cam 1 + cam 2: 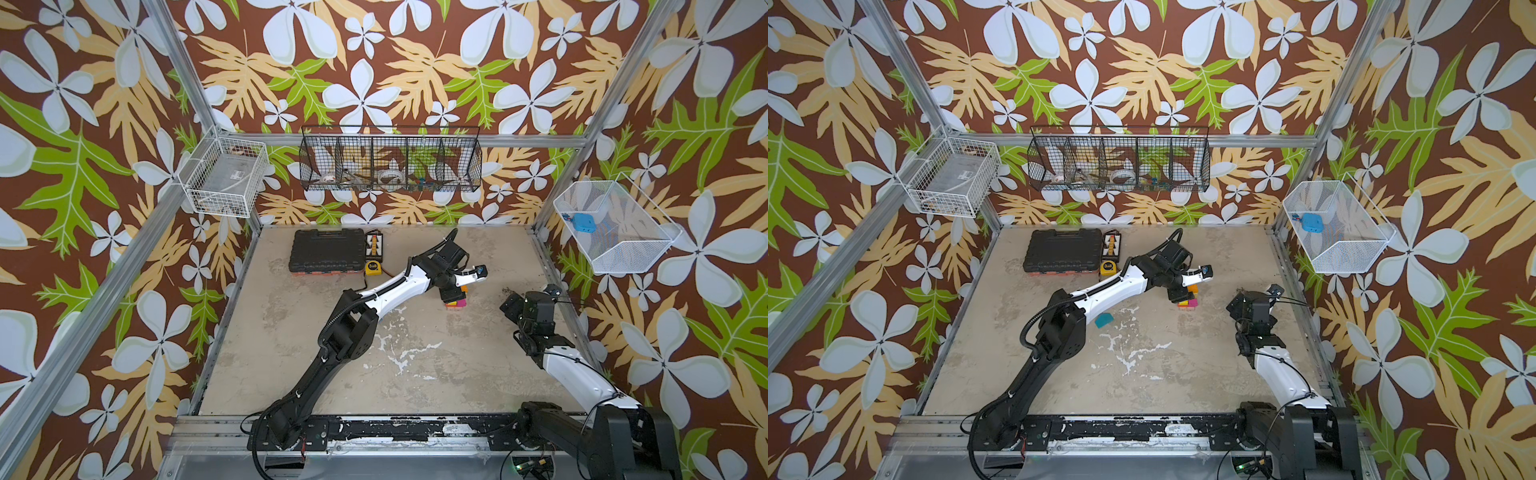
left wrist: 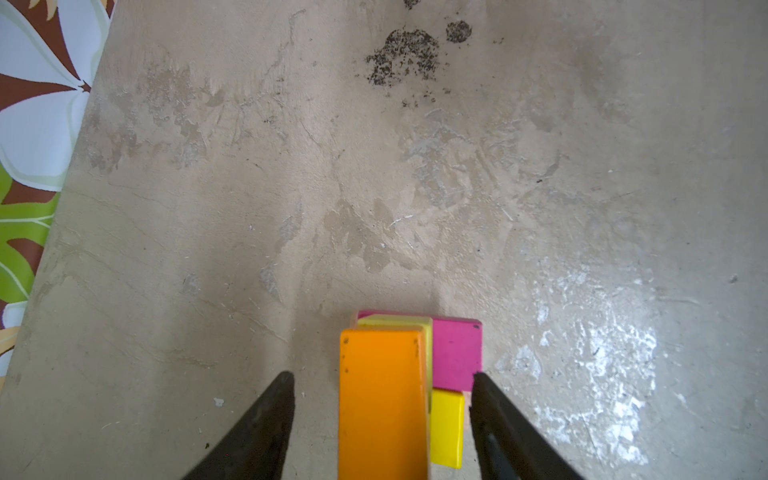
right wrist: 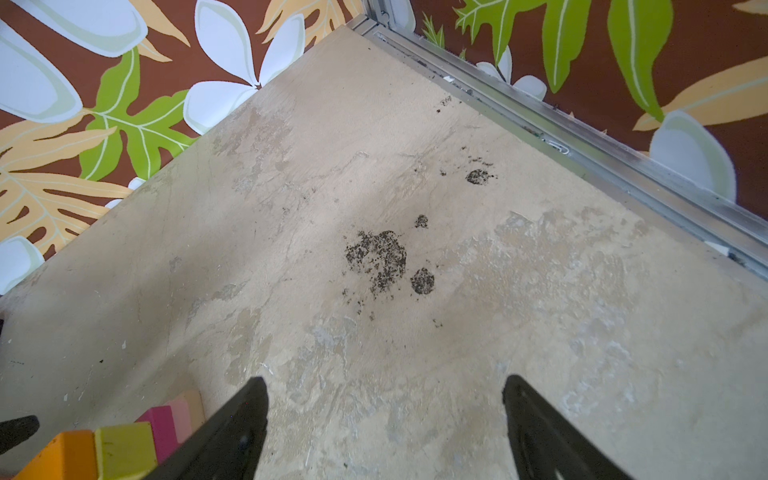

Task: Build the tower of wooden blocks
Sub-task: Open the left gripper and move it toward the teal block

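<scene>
Evidently the step in hand is releasing the orange rectangular wooden brick (image 2: pixel 382 403) onto the small multicoloured tower of wood blocks (image 1: pixel 457 304), which stands on the worn beige table (image 2: pixel 374 166) right of its middle in both top views. In the left wrist view the left jaws are released. They stand apart on either side of the brick, with bare table showing between one finger and the brick's long edge, and the other finger close to the corner of the magenta wooden brick (image 2: pixel 457 353) and the small yellow wooden cube (image 2: pixel 446 428) a layer lower. The orange brick lies flat along a pale yellow wooden block (image 2: pixel 428 328) and overhangs it toward the camera, so its seat looks fair but not generous.

My judgement is that the next move calls for a straight lift, so that neither finger drags the brick or nudges the magenta corner. After that, the teal wooden wedge (image 1: pixel 1104 320) looks like the piece to fetch. It lies on the table well apart from the tower, just beside the left arm's elbow, and shows in only one top view.

The right jaws are spread wide and empty over bare table near the tower, whose orange, yellow and magenta corner shows just beside one finger in the right wrist view.
</scene>
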